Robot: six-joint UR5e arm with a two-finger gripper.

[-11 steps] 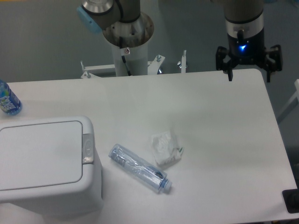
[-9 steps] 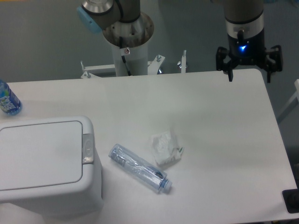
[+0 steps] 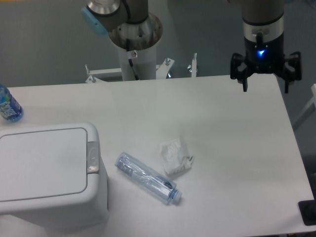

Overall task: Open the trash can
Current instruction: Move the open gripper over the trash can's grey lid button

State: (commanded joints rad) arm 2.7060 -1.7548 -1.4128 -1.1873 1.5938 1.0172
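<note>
The large white trash can (image 3: 49, 173) stands at the front left of the table. Its flat lid (image 3: 42, 163) is shut, and the small grey push-button latch (image 3: 92, 158) sits on its right edge. My gripper (image 3: 265, 89) hangs over the table's far right corner, far from the can. Its two dark fingers are spread wide apart and hold nothing. A blue light glows on its body.
A clear plastic bottle (image 3: 148, 177) lies on its side right of the can. A crumpled white paper (image 3: 175, 155) lies beside it. A blue bottle (image 3: 7, 103) stands at the left edge. The arm's base column (image 3: 133, 39) rises behind the table.
My gripper has moved slightly right. Nothing else has moved.
</note>
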